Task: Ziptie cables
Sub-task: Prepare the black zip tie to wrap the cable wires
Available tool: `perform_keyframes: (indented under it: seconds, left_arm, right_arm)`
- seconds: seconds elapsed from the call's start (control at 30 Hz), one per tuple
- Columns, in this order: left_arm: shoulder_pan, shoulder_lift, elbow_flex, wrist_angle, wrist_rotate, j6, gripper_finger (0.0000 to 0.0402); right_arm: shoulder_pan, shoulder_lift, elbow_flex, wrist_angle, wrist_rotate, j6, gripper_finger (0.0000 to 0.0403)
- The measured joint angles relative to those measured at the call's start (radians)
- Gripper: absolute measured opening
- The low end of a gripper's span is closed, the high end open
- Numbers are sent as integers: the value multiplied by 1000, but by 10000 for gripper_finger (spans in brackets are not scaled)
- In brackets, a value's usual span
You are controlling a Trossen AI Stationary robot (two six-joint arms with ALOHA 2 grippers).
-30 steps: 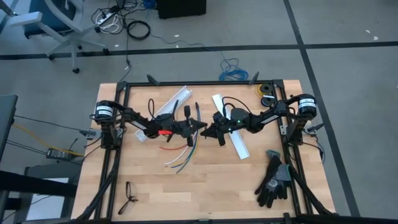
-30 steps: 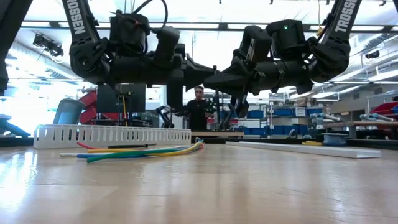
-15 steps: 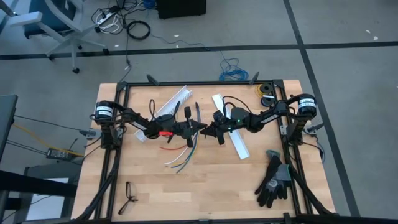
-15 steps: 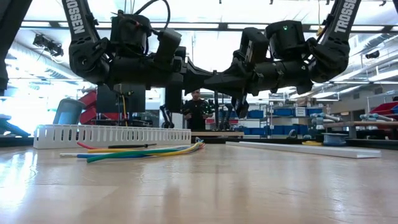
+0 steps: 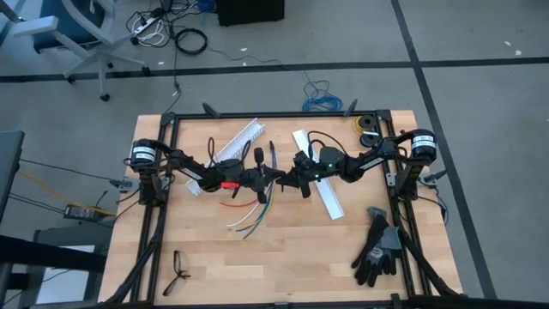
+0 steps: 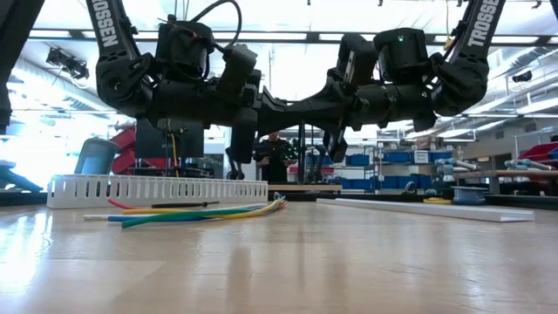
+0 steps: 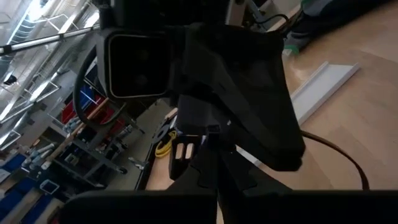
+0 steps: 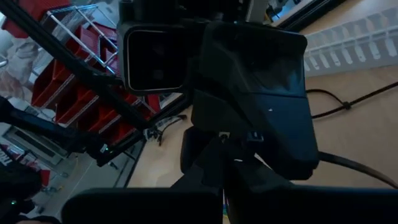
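Left gripper: raised above the table middle, pointing toward the right arm; its fingers are closed.

Cables: flat on the wood, below and mostly on the near side of the left gripper; the coloured ends fan toward the table's near-left, the sheathed end sticks out past the left gripper on its far side. In the low view the cables rest on the table well below both grippers, untouched.

Long axis: diagonal across the table, from beyond the left gripper's far side down toward the near-left.

Right gripper: raised, tip to tip with the left gripper at mid-table; fingers likewise closed.

Meeting point: the two grippers touch or nearly touch; any small item passed between them is too hidden to name.

Nearer arm: left, judged by the bundle lying on its side of the meeting point.

White slotted channel: behind the cables, apart from them.
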Motion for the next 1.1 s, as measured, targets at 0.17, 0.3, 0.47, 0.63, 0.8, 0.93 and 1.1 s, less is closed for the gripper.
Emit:
perform_keyframes:
  seconds: [0.17, 0.3, 0.47, 0.63, 0.8, 0.93, 1.1]
  left_arm:
    - [0, 0, 0, 0, 0, 0, 0]
    - [0, 0, 0, 2, -2, 0, 0]
    - [2, 0, 0, 9, -4, -2, 0]
    - [13, 0, 0, 9, -37, -21, 0]
    - [65, 0, 0, 4, -36, -272, 0]
    - [114, 0, 0, -8, -34, -510, 0]
    - [179, 0, 0, -70, 2, -740, 0]
  right_arm:
    - [0, 0, 0, -2, 12, -16, 0]
    - [-2, 0, 0, -4, 3, -26, 0]
    - [-1, 0, 0, -28, -1, -104, 0]
    - [7, 0, 0, -200, 10, -247, 0]
    - [45, 0, -1, -436, 128, -498, 1]
    - [87, 0, -2, -468, 229, -665, 1]
    - [138, 0, -1, -449, 303, -813, 11]
